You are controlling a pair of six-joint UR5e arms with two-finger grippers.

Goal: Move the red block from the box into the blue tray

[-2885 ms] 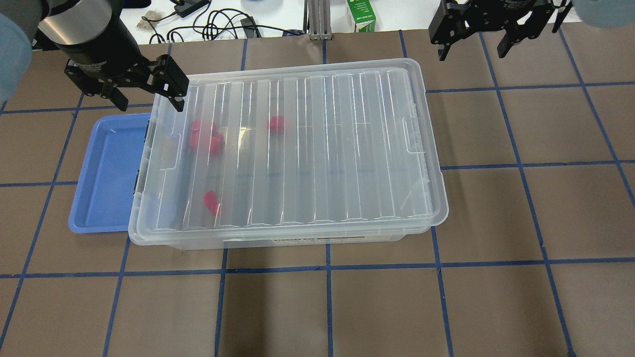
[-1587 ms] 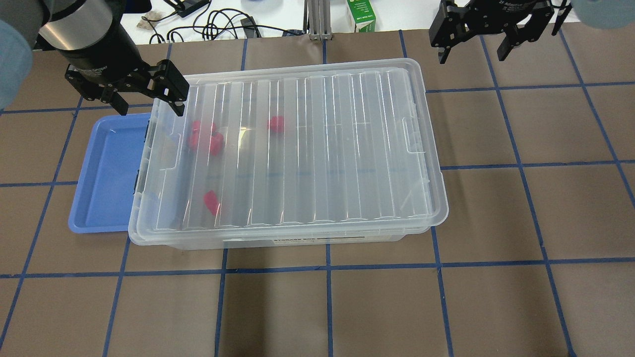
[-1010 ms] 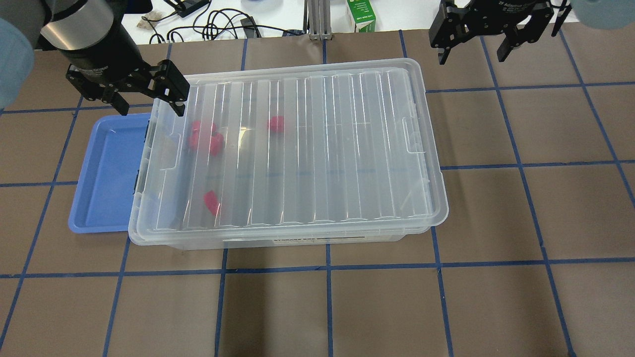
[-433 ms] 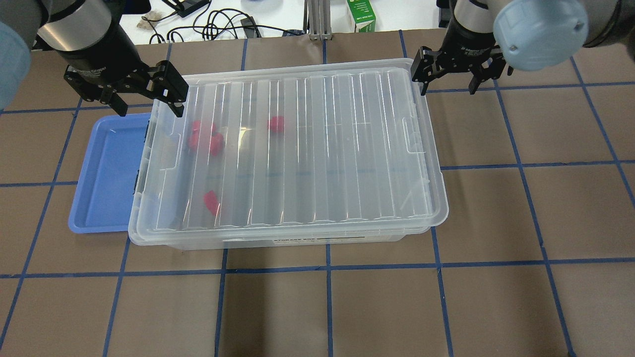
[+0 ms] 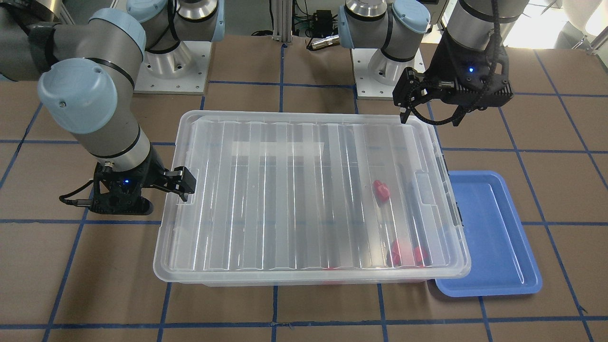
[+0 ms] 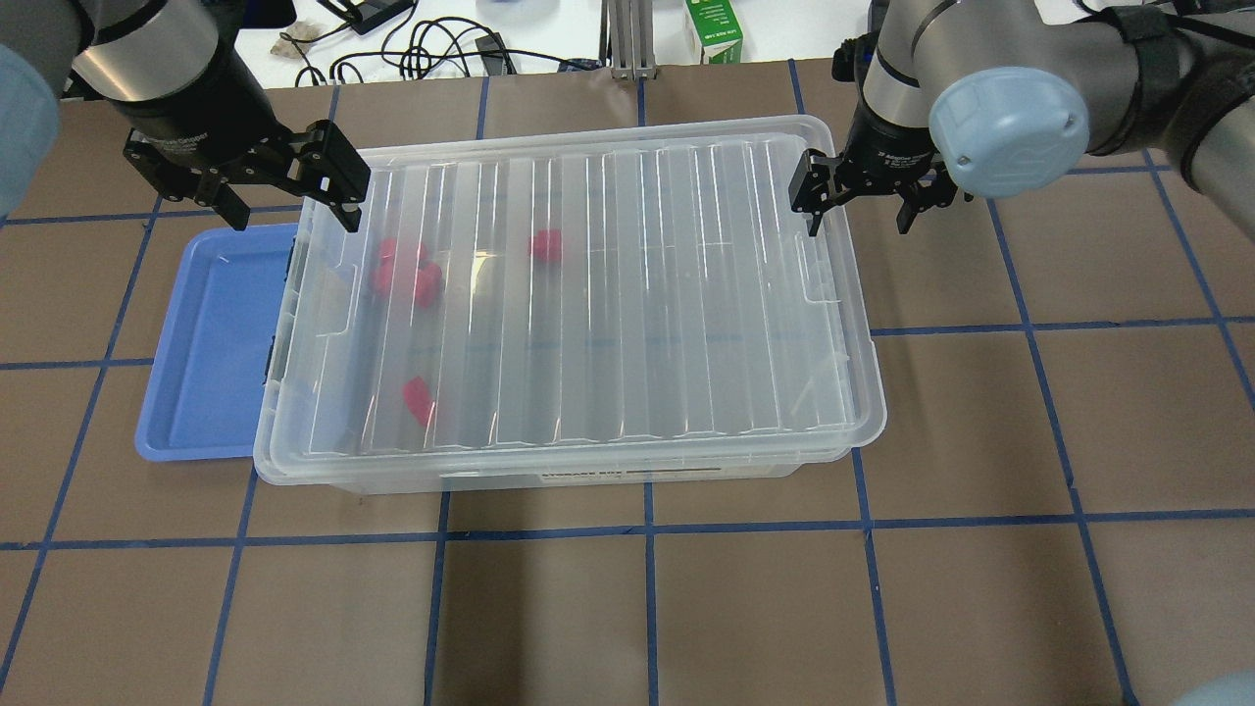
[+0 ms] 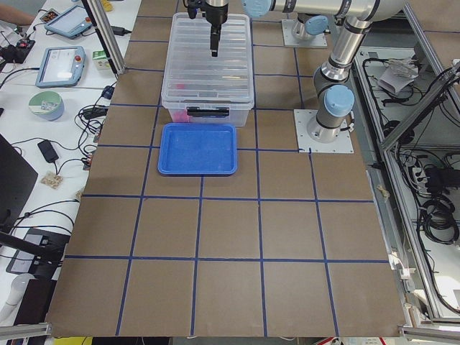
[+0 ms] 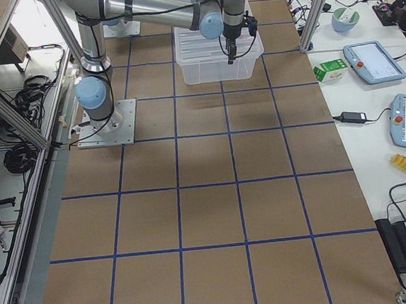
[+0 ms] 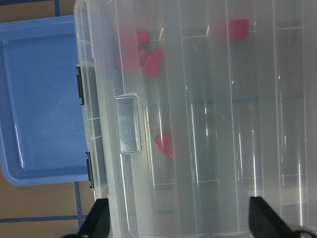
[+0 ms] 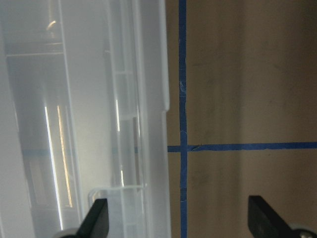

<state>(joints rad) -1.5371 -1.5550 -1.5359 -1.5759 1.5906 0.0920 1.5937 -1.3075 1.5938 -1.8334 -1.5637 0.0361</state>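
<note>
The clear box (image 6: 627, 324) sits mid-table with its ribbed lid on. Through the lid I see red pieces: a cluster (image 6: 404, 272), a single squarish one (image 6: 545, 245) and another (image 6: 419, 400). I cannot tell which one is the knobbed red block. The blue tray (image 6: 201, 343) lies empty against the box's left end, partly under its rim. My left gripper (image 6: 291, 201) is open and hovers high above the box's far left corner; its wrist view shows the left latch tab (image 9: 128, 124). My right gripper (image 6: 858, 206) is open and straddles the box's right rim near the far corner.
A green carton (image 6: 713, 34), cables (image 6: 431, 44) and a metal post (image 6: 627, 39) stand beyond the far edge. The arm bases (image 5: 171, 66) stand in front of the box. Brown table with blue tape grid (image 6: 647, 608) stretches in front of the box.
My right gripper has come from above the box's far right corner down and left to the box's right rim. The left gripper has barely moved. The lid and red pieces are unchanged.
</note>
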